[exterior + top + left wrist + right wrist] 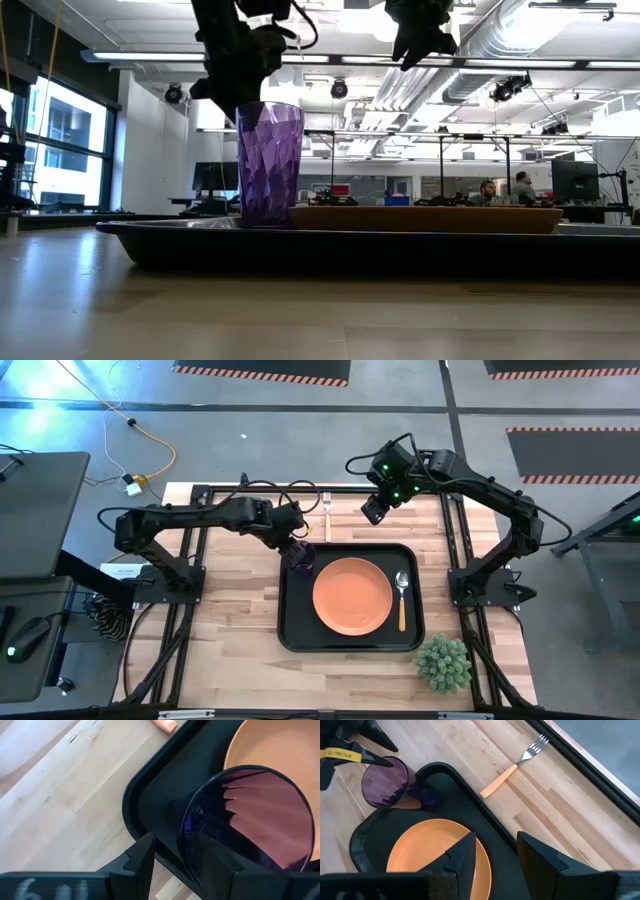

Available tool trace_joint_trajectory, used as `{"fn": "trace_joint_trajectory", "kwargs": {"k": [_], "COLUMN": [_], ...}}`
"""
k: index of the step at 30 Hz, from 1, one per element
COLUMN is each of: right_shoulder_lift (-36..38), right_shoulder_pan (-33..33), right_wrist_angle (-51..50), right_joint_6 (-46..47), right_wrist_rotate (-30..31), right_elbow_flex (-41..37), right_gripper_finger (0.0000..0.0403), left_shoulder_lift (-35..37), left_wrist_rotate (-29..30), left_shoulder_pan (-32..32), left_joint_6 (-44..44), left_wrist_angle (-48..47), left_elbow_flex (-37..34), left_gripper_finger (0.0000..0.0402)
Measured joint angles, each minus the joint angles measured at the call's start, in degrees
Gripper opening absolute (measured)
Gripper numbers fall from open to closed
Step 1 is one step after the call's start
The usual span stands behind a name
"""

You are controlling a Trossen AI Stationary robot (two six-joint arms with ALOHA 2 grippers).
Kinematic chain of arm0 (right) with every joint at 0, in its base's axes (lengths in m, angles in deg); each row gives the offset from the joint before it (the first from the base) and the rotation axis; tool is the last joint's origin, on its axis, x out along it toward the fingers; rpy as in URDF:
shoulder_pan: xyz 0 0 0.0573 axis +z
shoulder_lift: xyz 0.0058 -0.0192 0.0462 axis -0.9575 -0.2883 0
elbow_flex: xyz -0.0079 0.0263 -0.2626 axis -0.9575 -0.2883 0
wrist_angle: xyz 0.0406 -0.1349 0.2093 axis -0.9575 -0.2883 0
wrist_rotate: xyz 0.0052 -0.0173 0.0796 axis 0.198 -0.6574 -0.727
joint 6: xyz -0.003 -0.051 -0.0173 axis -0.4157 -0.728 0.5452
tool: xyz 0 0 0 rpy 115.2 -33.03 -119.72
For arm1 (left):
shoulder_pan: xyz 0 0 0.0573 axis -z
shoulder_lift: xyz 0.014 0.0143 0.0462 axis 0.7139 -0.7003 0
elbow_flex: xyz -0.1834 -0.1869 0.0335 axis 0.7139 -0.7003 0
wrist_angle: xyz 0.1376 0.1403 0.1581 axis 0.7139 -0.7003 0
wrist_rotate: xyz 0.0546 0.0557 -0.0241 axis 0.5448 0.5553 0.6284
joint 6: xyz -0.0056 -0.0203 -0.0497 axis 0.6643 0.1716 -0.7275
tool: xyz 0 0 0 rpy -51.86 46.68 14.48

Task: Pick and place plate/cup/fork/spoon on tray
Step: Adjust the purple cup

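The purple cup (pixel 300 558) stands upright on its base in the black tray's (pixel 295 632) far left corner, next to the orange plate (pixel 352 596). The spoon (pixel 402 600) lies in the tray to the right of the plate. The fork (pixel 512 769) lies on the table beyond the tray. My left gripper (pixel 170 862) is open at the cup's rim (pixel 184 837), one finger inside the cup and one outside, with a gap showing beside the wall. My right gripper (pixel 497 857) is open and empty, high above the tray's far edge.
A small green plant (pixel 443 663) stands at the table's near right corner, just off the tray. Bare wood lies left of the tray and along the near edge. People sit in the room far behind the table.
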Motion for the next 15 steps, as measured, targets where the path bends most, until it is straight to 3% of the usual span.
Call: {"fn": "trace_joint_trajectory", "kwargs": {"k": [15], "right_shoulder_lift": [0.00], "right_shoulder_pan": [0.00], "right_wrist_angle": [0.02], "right_joint_6": [-0.03], "right_wrist_rotate": [0.00], "right_elbow_flex": [0.00], "right_gripper_finger": [0.0135], "left_shoulder_lift": [0.28], "left_wrist_rotate": [1.17], "left_shoulder_pan": [-0.09], "left_joint_6": [0.12], "left_wrist_angle": [-0.11], "left_elbow_flex": [0.00], "left_gripper_finger": [0.0043]}}
